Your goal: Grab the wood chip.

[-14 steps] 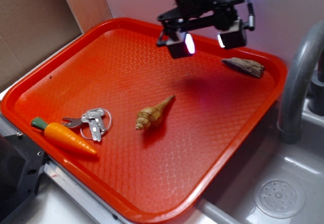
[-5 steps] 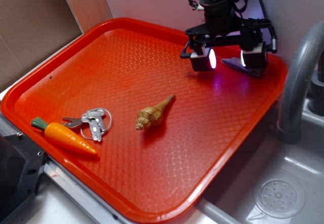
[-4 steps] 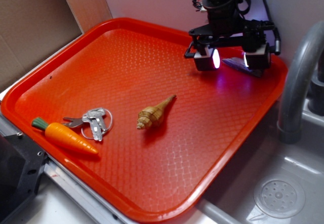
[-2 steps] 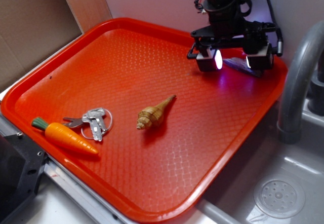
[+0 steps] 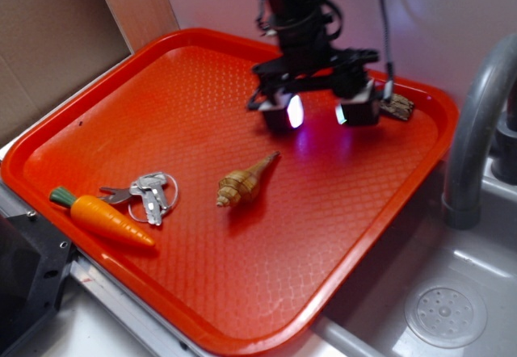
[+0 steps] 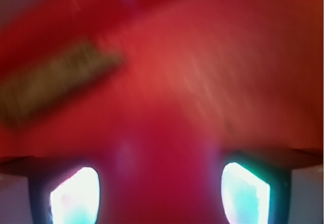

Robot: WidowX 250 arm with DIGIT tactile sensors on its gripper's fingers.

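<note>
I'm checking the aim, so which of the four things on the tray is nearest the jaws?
The wood chip, at the tray's far right corner just beside the gripper; seashell, keys and carrot lie farther.

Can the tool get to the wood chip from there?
Probably yes. The tool hangs open over the tray, and the chip lies just beside it near the rim, with nothing between them.

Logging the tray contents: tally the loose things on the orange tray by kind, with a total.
Wood chip: 1
Seashell: 1
Toy carrot: 1
Bunch of keys: 1
Total: 4
</note>
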